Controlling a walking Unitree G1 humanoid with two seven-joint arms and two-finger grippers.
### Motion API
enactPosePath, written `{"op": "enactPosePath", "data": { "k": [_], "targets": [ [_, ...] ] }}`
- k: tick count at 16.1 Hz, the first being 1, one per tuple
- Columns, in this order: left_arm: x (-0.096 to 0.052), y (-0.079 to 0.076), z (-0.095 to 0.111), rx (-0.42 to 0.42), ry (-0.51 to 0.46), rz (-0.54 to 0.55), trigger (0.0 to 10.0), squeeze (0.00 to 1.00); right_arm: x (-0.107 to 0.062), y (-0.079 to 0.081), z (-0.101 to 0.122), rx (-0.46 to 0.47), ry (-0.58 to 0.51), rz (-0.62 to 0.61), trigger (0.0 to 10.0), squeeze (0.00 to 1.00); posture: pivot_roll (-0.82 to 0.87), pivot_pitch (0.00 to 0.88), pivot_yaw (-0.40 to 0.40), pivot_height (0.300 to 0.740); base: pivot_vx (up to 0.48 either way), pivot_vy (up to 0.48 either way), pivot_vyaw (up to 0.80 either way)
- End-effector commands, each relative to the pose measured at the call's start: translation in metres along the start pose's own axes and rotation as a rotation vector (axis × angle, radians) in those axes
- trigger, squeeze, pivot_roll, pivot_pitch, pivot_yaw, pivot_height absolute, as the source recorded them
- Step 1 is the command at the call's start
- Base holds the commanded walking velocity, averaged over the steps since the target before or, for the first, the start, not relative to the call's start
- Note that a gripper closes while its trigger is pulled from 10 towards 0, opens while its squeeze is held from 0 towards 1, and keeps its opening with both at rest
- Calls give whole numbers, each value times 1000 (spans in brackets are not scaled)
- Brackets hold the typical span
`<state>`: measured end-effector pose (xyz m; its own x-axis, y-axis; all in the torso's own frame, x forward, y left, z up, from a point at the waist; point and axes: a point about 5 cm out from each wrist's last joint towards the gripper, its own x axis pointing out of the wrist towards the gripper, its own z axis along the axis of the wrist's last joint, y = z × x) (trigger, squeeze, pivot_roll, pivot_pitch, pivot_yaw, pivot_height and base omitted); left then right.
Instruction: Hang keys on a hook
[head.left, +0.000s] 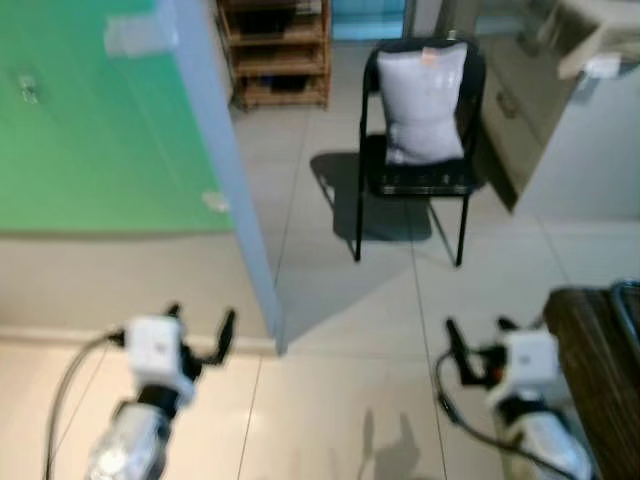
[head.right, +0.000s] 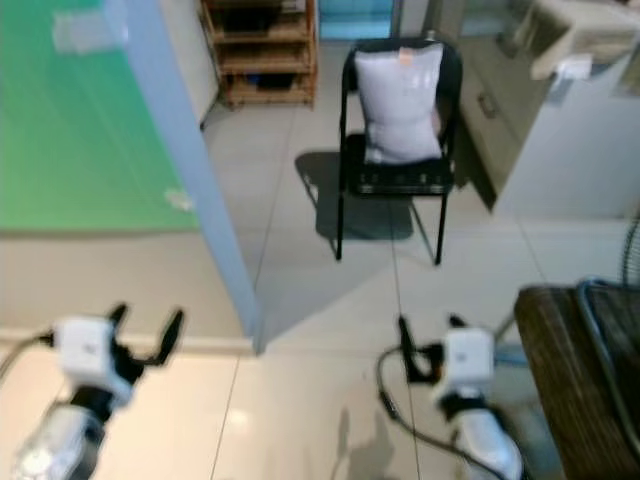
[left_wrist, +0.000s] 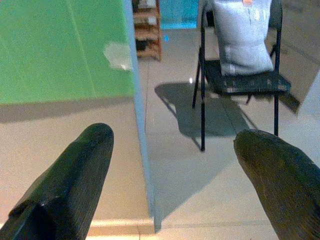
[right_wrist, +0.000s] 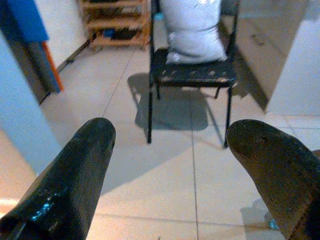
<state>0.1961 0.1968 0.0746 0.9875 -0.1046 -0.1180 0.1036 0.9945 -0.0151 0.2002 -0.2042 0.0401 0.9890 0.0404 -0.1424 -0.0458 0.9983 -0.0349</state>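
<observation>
Nothing of the task looks done yet; I see no keys and no hook I can make out, so where the keys lie I cannot tell, and finding, lifting and hanging them are all left, by my judgement; my left gripper (head.left: 200, 325) is held high over the tiled floor (head.left: 340, 400) beside the green wall (head.left: 90, 130), fingers spread wide, holding and touching nothing; my right gripper (head.left: 478, 338) hangs near a dark table (head.left: 595, 350), fingers likewise parted and empty; ahead stands a black chair (head.left: 415, 180) with a white pillow (head.left: 425, 100).
</observation>
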Motion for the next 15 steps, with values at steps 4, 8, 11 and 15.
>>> {"op": "enactPosePath", "data": {
  "k": [4, 8, 11, 15],
  "targets": [
    [20, -18, 9, -3, -26, -88, 10000, 0, 37, 17, 12, 43, -48, 42, 10000, 0, -196, 0, 114, 740, 0, 0, 0],
    [36, -13, 4, -42, 26, -70, 10000, 0, 44, 27, 7, 51, -15, 75, 10000, 0, -189, 0, 124, 740, 0, 382, 0],
    [43, -16, 2, -97, 40, -88, 10000, 0, 50, 29, 5, 52, -9, 76, 10000, 0, -190, 0, 126, 740, 0, 428, 0],
    [51, -15, 2, -117, 53, -100, 10000, 0, 52, 28, 3, 63, 3, 65, 10000, 0, -200, 0, 126, 740, 0, 450, 0]
  ]
}}
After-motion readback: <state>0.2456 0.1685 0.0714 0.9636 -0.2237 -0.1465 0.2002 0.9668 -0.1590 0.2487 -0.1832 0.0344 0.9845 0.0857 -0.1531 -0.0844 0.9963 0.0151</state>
